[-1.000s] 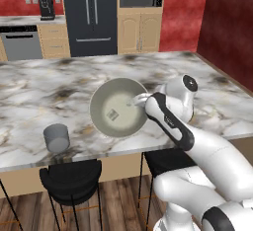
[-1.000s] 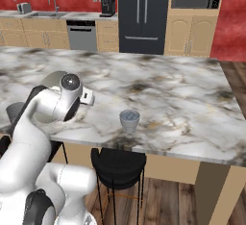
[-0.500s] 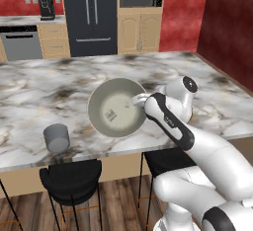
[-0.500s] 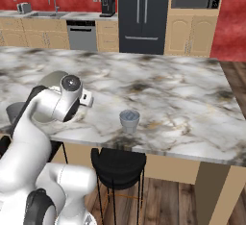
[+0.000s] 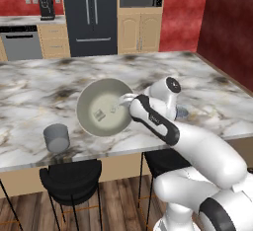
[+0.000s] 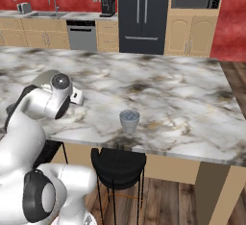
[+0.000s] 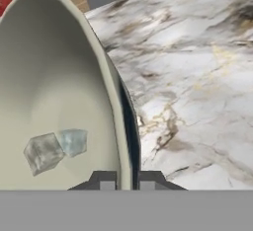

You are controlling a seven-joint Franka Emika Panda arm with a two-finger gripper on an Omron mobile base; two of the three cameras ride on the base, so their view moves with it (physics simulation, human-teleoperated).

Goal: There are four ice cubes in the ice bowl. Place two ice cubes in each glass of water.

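Observation:
The cream ice bowl (image 5: 101, 107) hangs above the marble counter, tipped so its inside faces the left base camera. My gripper (image 5: 125, 99) is shut on its right rim; in the hand view the fingertips (image 7: 105, 180) straddle the bowl's wall (image 7: 59, 77). Two ice cubes (image 7: 43, 152) (image 7: 73, 141) lie touching each other low inside the bowl, and both show faintly in the left base view. One grey glass (image 5: 56, 137) stands near the counter's front edge, below and left of the bowl. The other glass (image 6: 129, 121) stands right of my arm, partly hidden (image 5: 182, 111) behind it.
The marble island counter (image 6: 168, 94) stretches wide behind and right of the bowl. Black stools (image 5: 71, 178) (image 6: 118, 164) stand under its front edge. Cabinets, a dark fridge (image 5: 91, 15) and a dishwasher line the far wall.
The bowl, held by my gripper, has moved left across the counter toward the left glass and tipped a little more. The glasses have not moved.

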